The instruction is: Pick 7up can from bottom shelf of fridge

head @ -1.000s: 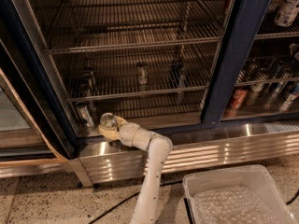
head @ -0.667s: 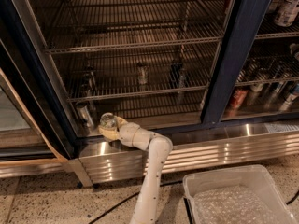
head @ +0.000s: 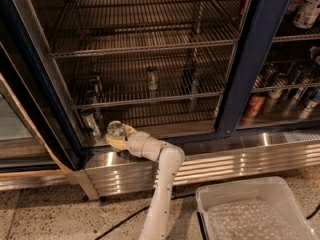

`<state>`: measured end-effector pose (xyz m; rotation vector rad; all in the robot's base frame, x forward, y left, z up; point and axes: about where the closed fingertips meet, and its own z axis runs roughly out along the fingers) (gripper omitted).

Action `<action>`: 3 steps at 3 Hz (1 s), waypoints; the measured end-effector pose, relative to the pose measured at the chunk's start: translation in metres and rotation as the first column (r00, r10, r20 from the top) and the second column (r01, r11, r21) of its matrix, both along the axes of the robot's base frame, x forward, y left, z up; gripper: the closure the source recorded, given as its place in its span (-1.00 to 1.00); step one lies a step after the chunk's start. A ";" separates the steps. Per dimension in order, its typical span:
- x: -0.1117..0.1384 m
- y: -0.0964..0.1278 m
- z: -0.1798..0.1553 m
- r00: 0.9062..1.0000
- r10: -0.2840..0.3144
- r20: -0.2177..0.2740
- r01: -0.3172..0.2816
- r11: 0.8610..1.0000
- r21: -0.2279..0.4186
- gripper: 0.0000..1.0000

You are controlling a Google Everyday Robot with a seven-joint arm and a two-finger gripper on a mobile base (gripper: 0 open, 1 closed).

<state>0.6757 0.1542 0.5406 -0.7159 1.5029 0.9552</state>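
Observation:
My gripper (head: 116, 135) is at the front left of the fridge (head: 250, 69), just over the front edge of the bottom shelf (head: 165, 118). Its yellowish fingers (head: 129, 132) are shut around the 7up can (head: 115, 129), a small can whose shiny silver top faces the camera. The can's body is mostly hidden by the fingers. The white arm (head: 162, 184) rises from the floor to the gripper.
A second silvery can (head: 91, 123) stands on the bottom shelf just left of the gripper. Several dark cans (head: 152, 78) show behind the wires of the rack above. A navy door frame (head: 245, 84) divides off stocked shelves (head: 285, 96) at right. A clear bin (head: 255, 211) sits on the floor.

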 end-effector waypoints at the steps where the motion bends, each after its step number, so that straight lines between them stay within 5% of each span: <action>1: 0.000 0.000 0.000 1.000 0.000 0.000 0.000 1.000 0.000 1.00; 3: 0.000 0.000 0.000 1.000 0.000 0.000 0.000 1.000 0.000 1.00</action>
